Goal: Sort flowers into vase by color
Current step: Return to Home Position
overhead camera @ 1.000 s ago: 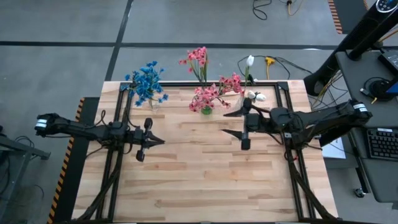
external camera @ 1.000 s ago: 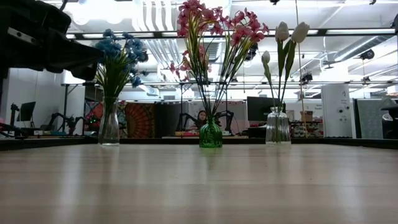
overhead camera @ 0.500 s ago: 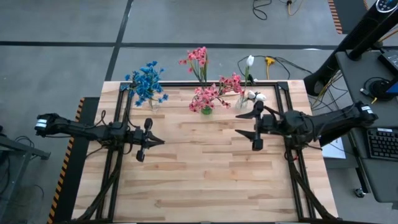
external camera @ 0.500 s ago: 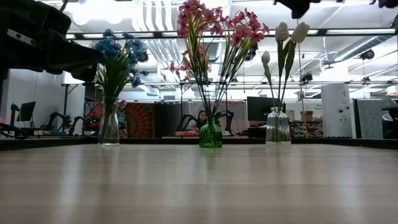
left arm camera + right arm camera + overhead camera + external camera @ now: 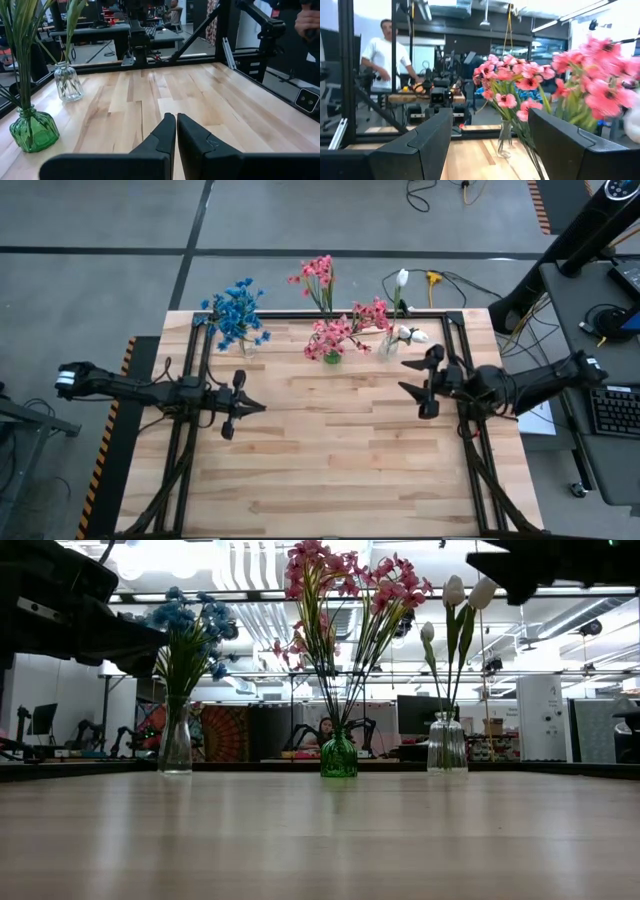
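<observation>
Blue flowers (image 5: 238,315) sit in the left clear vase (image 5: 175,740), pink flowers (image 5: 335,330) in the green vase (image 5: 339,755), white flowers (image 5: 402,280) in the right clear vase (image 5: 446,745), at the surface's (image 5: 330,460) far edge. Sorting looks done. Left tool (image 5: 258,407) pinched together, empty. Right tool (image 5: 404,376) spread wide, empty, near the white ones. Only parking the arms remains, I'd say.

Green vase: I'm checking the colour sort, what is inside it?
Only pink flowers stand in the green vase, their stems fanning out of its neck. The tinted glass obscures the stems' lower ends.
</observation>
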`<state>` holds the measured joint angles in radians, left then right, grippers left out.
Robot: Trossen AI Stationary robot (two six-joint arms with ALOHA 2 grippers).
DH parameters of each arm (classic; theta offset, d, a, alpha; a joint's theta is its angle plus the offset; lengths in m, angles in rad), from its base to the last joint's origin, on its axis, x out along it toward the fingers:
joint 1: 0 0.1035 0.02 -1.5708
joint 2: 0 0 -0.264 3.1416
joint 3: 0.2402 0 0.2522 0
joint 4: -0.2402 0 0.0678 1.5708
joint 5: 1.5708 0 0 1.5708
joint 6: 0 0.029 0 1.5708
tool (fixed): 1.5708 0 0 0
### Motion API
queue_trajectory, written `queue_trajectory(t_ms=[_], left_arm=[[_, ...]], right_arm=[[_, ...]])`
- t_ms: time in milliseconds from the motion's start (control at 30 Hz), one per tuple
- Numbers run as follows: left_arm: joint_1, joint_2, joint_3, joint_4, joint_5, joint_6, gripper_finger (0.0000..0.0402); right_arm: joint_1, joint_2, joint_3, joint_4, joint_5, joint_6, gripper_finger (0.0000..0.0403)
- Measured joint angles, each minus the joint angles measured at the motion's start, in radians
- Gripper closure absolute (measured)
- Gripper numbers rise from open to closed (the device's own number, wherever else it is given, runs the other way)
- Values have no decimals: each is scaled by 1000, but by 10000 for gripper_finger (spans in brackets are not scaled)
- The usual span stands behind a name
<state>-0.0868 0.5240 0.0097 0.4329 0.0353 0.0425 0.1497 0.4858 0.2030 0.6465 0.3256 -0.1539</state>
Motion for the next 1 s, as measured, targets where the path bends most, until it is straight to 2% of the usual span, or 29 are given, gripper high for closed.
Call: queue_trajectory(t_ms=[267,367,433,600,700,900,1000], left_arm=[[0,5,0,2,-11,-22,401],[0,8,0,2,-49,-30,401],[0,14,0,1,-133,-48,401],[0,38,0,-33,-427,-143,401],[0,58,0,-53,-519,-229,401],[1,108,0,-107,-540,-279,401],[1,143,-1,-112,-501,-352,401]], right_arm=[[-10,-104,-171,160,45,-2,149],[-11,-147,-189,122,41,13,149],[-11,-161,-190,84,37,23,149],[-11,-176,-190,80,28,12,149],[-11,-218,-190,89,-21,8,149],[-11,-343,-191,-15,-40,-18,149],[-11,-427,-191,-108,-37,-21,149]])
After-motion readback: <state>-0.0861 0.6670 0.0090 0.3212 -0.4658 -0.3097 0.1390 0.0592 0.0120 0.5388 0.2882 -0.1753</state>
